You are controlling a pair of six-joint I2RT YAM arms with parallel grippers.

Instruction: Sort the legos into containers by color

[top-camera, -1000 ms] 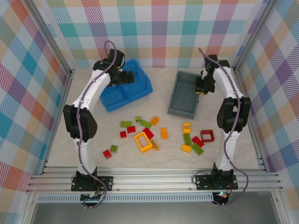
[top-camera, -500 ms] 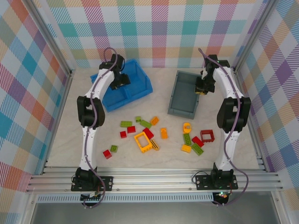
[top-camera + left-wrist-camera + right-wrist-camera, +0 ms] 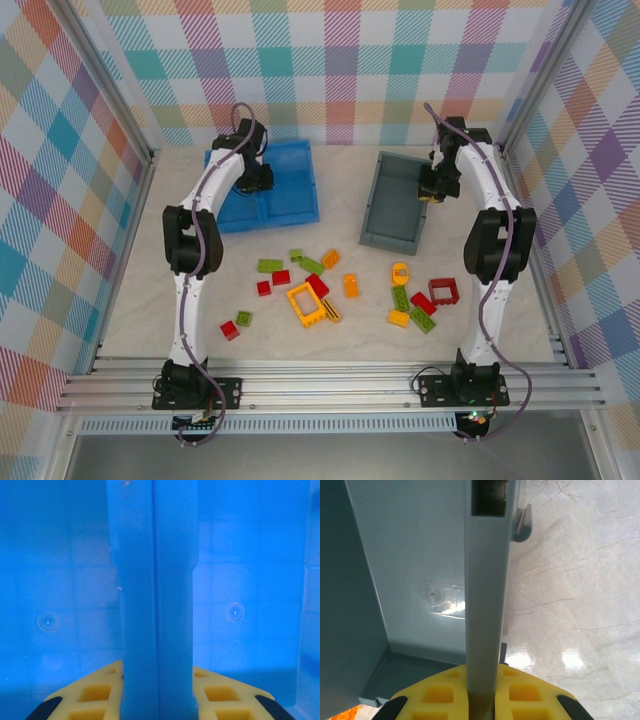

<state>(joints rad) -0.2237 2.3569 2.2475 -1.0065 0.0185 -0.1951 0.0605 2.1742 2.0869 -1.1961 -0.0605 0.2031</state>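
The legos lie loose on the table's near half: a yellow window-frame piece (image 3: 305, 303), a red frame (image 3: 443, 291), green bricks (image 3: 270, 265) and orange ones (image 3: 351, 285). The blue bin (image 3: 290, 185) stands at the back left. My left gripper (image 3: 255, 178) is shut on its middle divider (image 3: 157, 580), with a yellow finger (image 3: 95, 695) pressed on each side. The dark grey bin (image 3: 392, 205) stands at the back right. My right gripper (image 3: 432, 185) is shut on its right wall (image 3: 484, 580), which runs between the yellow fingers (image 3: 437, 695).
Plaid walls and metal frame posts close in the table on three sides. Bare marble-look tabletop (image 3: 570, 580) lies right of the grey bin. A strip of bare table runs between the two bins and the scattered bricks.
My left gripper has closed on the blue bin's divider, and the bin has swung from tilted to square with the table. The right arm and the grey bin have not moved.
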